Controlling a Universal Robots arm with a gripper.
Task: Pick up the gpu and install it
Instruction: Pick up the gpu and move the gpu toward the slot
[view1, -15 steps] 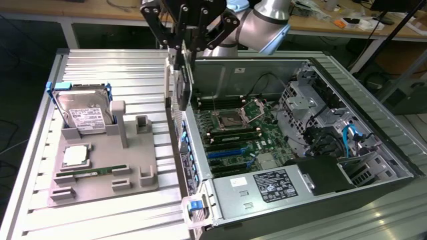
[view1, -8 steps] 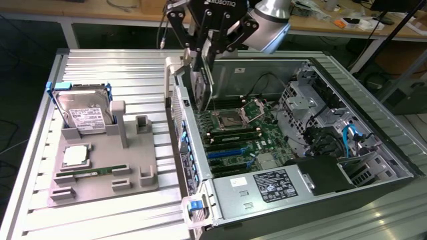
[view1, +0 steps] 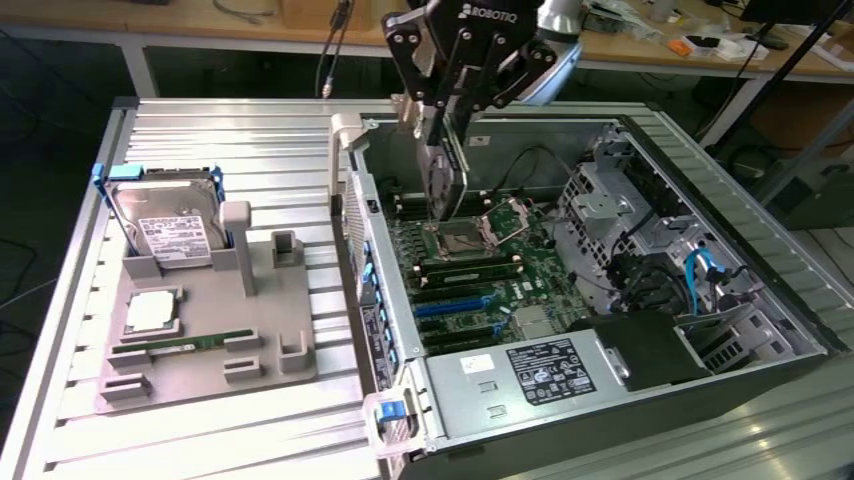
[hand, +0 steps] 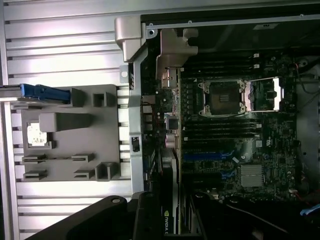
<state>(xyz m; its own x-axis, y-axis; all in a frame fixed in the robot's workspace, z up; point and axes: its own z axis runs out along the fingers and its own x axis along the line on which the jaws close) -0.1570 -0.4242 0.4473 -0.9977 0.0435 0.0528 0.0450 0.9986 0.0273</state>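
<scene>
Currently held: graphics card (view1: 441, 185), hanging upright above the motherboard (view1: 494, 285) inside the open computer case (view1: 561, 122), not yet seated in a slot.
Grip: gripper (view1: 441, 120) pinching the upper part of the card, fingers closed on it.
Weight: probably light to moderate.
Stiffness: rigid but thin; likely to bend or crack under side force.
Fragility: judged high; small parts and contact edge better left untouched.
Best hold: long top edge or cover, away from the contacts and the metal bracket.
Writing on gripper: "ROBOTIQ", white letters.
Writing on card: "NVIDIA" beside a small logo (hand: 169, 216), wrist view.
Other labels: white stickers on hard drive (view1: 167, 228) and power supply (view1: 554, 370), too small to read.
</scene>
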